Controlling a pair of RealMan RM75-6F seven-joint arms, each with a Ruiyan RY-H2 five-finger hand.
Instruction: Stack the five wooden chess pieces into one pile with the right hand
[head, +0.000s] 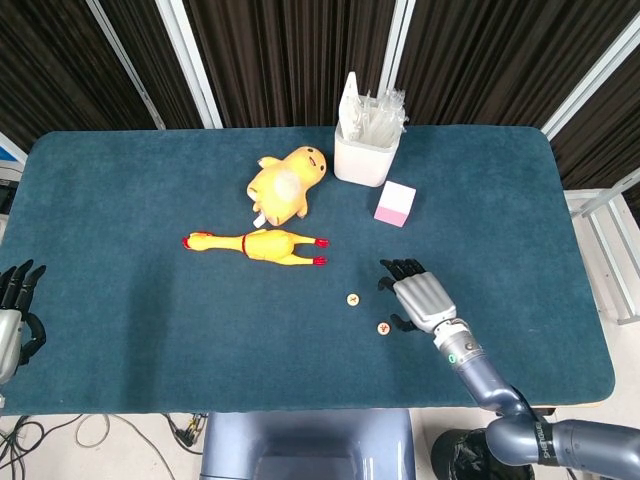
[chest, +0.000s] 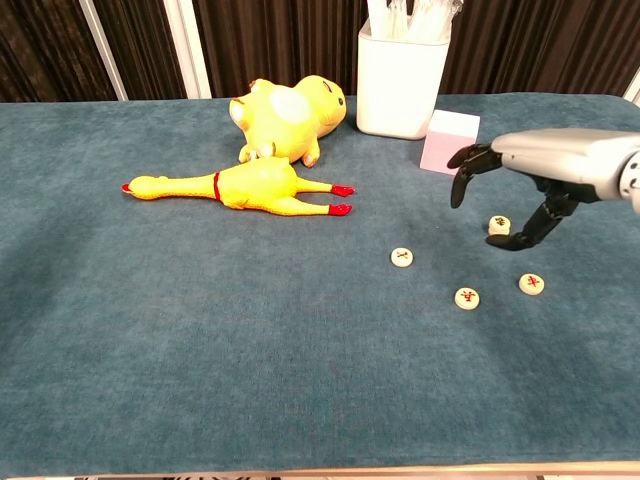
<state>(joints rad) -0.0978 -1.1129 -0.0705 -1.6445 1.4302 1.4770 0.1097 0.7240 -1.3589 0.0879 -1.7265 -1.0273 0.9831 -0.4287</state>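
Observation:
Round wooden chess pieces with red marks lie on the blue cloth at the right. In the chest view a thicker small pile (chest: 499, 226) stands nearest the pink block, with single pieces at the left (chest: 402, 257), the middle (chest: 466, 297) and the right (chest: 532, 283). My right hand (chest: 535, 165) hovers over the pile, fingers spread, holding nothing; its thumb hangs just right of the pile. The head view shows the right hand (head: 417, 296) covering the pile and one piece, leaving two pieces (head: 352, 299) (head: 383, 328) visible. My left hand (head: 14, 312) hovers over the table's left edge, fingers apart.
A yellow rubber chicken (chest: 245, 187) and a yellow plush toy (chest: 285, 118) lie left of the pieces. A white container (chest: 402, 80) and a pink block (chest: 448, 142) stand behind them. Black curtains close off the back.

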